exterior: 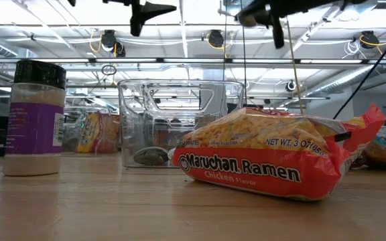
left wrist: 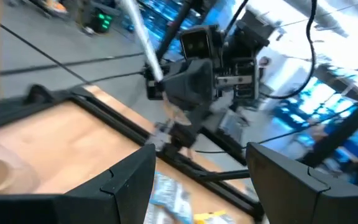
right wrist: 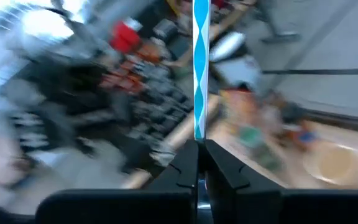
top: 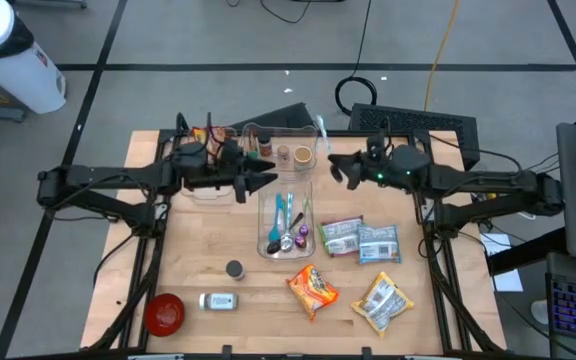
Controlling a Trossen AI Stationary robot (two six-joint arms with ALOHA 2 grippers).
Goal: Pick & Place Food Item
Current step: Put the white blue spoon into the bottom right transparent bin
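While R gripper (right wrist: 199,163) pinches patterned utensil handle, L gripper (left wrist: 197,174) hovers spread

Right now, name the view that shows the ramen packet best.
The low view: the ramen packet fills the foreground, label readable. The high view shows it small from above; neither wrist view shows it clearly.

My gripper (right wrist: 198,163) at 6 o'clock, dark fingers (right wrist: 180,167) pressed together, pinching patterned utensil handle. Handle blue and white, runs straight up from my fingertips toward 12 o'clock, out of frame. Wooden table (right wrist: 347,138) at 3 to 4 o'clock. Round pale dish (right wrist: 336,163) on it at 4 o'clock. Red object (right wrist: 126,35) at 11 o'clock, blurred. Rest of background smeared, cannot tell items apart.
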